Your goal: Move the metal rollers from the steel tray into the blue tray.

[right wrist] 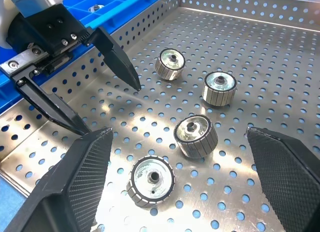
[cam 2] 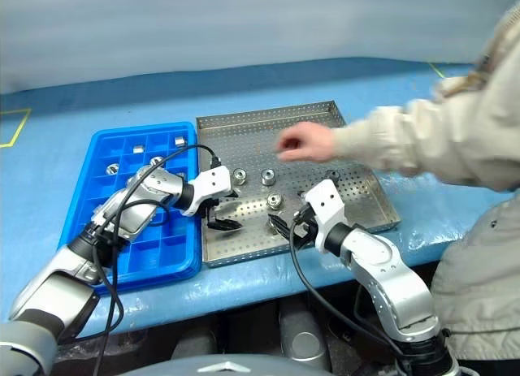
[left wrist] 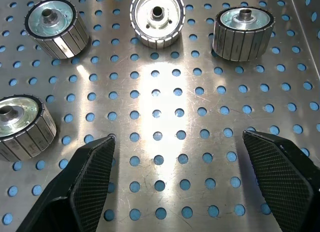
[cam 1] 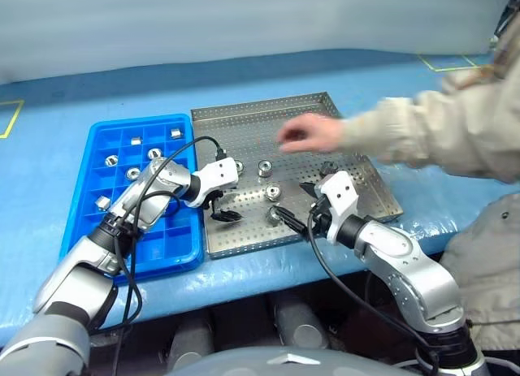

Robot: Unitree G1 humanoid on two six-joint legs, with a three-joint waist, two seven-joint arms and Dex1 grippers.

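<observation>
Near the bench's front edge both grippers hang with their black fingers spread wide and pinching nothing: the left gripper [cam 1: 221, 207] over the steel tray's [cam 1: 244, 116] near left part, the right gripper [cam 1: 294, 209] over its near edge, just beside one roller [right wrist: 150, 180]. The other metal rollers [right wrist: 196, 136] stand loose mid-tray, while several more sit in far compartments of the blue tray [cam 1: 175, 250], which lies against the steel tray's left rim. Farther back a person's hand [cam 1: 309, 133] reaches in from the right over the steel tray's far half, above the blue-covered bench [cam 1: 49, 140] with yellow tape marks [cam 1: 10, 118] and a pale wall [cam 1: 244, 19] behind.
</observation>
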